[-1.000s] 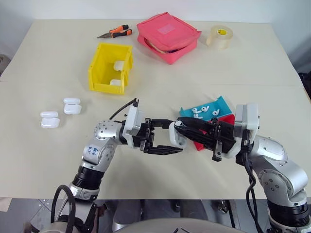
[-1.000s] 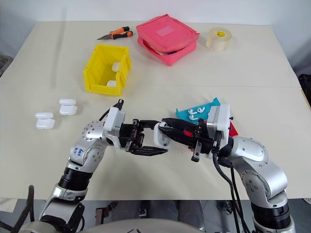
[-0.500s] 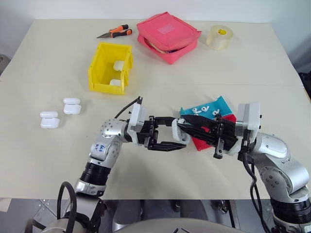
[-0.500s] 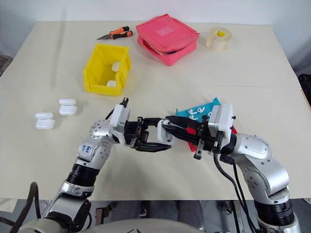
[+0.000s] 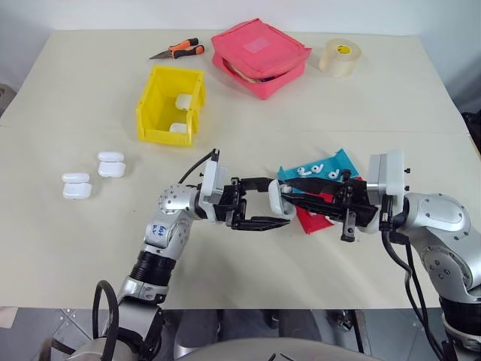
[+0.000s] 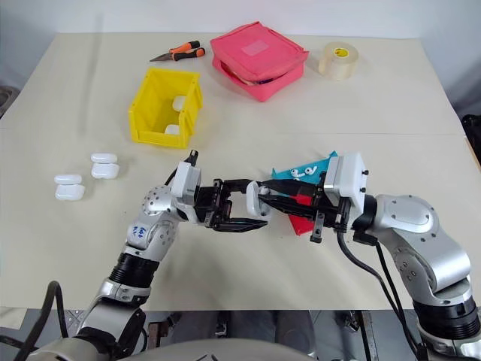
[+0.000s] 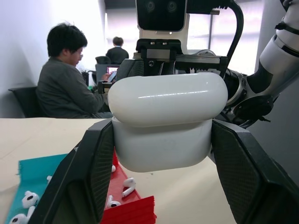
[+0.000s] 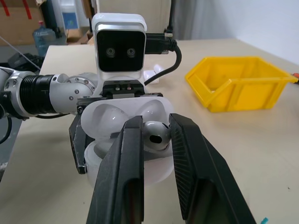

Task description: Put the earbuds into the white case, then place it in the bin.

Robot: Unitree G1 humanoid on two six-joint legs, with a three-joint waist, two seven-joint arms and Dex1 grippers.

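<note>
Head views: left gripper (image 5: 259,203) clamped on the white case (image 5: 279,202), held above the bench (image 5: 75,248) at mid-front, lid swung open toward the right gripper (image 5: 291,197). Right gripper narrowed on one of the earbuds, tip at the case mouth. Bin (image 5: 171,104) well apart at the back left, two cases inside. More earbuds (image 5: 312,170) on the blue tray (image 5: 342,162).

Left wrist view: fingers (image 7: 91,172) pressing both flanks of the case (image 7: 163,121), long axis spanning the fingers, lid uppermost.

Right wrist view: fingers (image 8: 124,172) nipping an earbud (image 8: 156,134), stem toward the open case (image 8: 117,116).
</note>
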